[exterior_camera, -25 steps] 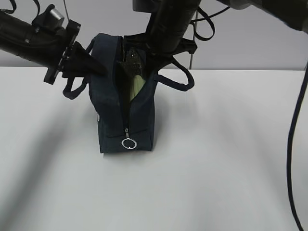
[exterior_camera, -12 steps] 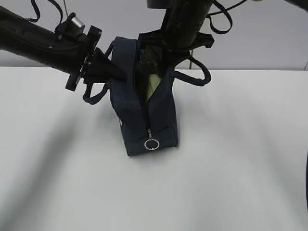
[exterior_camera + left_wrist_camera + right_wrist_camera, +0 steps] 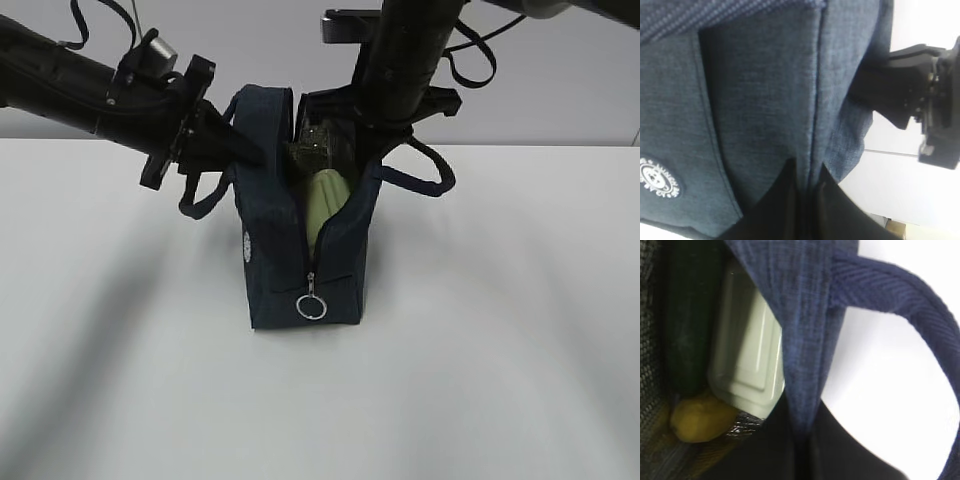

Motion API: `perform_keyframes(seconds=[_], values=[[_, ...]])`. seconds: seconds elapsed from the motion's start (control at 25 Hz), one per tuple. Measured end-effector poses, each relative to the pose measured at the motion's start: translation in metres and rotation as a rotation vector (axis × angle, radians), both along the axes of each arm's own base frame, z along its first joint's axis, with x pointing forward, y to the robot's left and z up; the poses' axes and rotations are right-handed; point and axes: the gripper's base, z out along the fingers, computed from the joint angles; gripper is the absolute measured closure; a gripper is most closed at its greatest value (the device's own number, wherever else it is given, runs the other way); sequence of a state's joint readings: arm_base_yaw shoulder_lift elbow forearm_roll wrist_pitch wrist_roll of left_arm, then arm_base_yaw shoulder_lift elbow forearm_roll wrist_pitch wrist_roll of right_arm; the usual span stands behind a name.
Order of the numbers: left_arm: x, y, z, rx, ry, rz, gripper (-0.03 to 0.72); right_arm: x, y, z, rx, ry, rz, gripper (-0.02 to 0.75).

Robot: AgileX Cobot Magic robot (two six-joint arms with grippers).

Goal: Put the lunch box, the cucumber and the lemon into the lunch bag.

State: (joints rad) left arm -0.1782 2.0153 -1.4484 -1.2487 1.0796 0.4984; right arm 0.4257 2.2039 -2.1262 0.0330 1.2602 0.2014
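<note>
Exterior view: the boxy dark navy fabric lunch bag (image 3: 305,250) has shifted right of where it stood a second ago and gapes wider, showing more of the pale sage-green lunch box (image 3: 322,203) inside.

Left wrist view: the left gripper (image 3: 807,192) pinches the bag's wall.

Right wrist view: the right gripper (image 3: 801,440) clamps the opposite wall; the yellow lemon (image 3: 701,419) and dark green cucumber (image 3: 690,330) lie inside at frame left.

A bare lab or test room. A plain white surface (image 3: 480,330) fills the lower frame. A blank pale grey wall (image 3: 560,90) runs across the top.
</note>
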Motion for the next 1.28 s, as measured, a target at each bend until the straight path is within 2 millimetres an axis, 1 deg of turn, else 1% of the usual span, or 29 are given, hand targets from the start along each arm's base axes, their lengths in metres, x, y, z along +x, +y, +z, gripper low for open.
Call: perform_keyframes(seconds=[0.2, 0.32, 0.44, 0.56, 0.76, 0.84, 0.96, 1.04, 1.12, 1.2, 1.28], values=[[0.001, -0.002, -0.002, -0.022, 0.014, 0.010, 0.680, 0.000, -0.001, -0.001, -0.016, -0.005, 0.000, 0.737], [0.002, -0.008, -0.009, -0.058, 0.048, 0.007, 0.680, 0.000, -0.001, 0.000, -0.015, -0.005, 0.000, 0.737], [-0.001, -0.016, -0.011, -0.062, 0.056, -0.012, 0.680, 0.000, -0.003, 0.002, -0.028, -0.017, 0.000, 0.737], [-0.001, -0.017, -0.011, -0.062, 0.055, -0.010, 0.680, 0.002, -0.008, 0.003, -0.054, -0.029, -0.004, 0.737], [0.002, -0.018, -0.017, -0.068, 0.071, 0.000, 0.676, 0.003, -0.011, 0.004, -0.067, -0.035, -0.007, 0.737], [0.003, -0.018, -0.017, -0.070, 0.071, 0.001, 0.661, 0.003, -0.011, 0.004, -0.074, -0.038, -0.007, 0.736], [0.003, -0.018, -0.018, -0.069, 0.073, 0.003, 0.595, 0.003, -0.012, 0.004, -0.076, -0.039, -0.007, 0.722], [0.003, -0.018, -0.019, -0.068, 0.075, 0.003, 0.525, 0.004, -0.012, 0.005, -0.084, -0.053, -0.007, 0.674], [0.003, -0.018, -0.019, -0.068, 0.075, 0.003, 0.468, 0.004, -0.014, 0.007, -0.098, -0.066, -0.008, 0.588], [0.004, -0.018, -0.019, -0.067, 0.074, 0.005, 0.438, 0.004, -0.015, 0.009, -0.107, -0.074, -0.008, 0.461], [0.004, -0.018, -0.019, -0.068, 0.074, 0.005, 0.428, 0.004, -0.016, 0.010, -0.111, -0.079, -0.008, 0.356]])
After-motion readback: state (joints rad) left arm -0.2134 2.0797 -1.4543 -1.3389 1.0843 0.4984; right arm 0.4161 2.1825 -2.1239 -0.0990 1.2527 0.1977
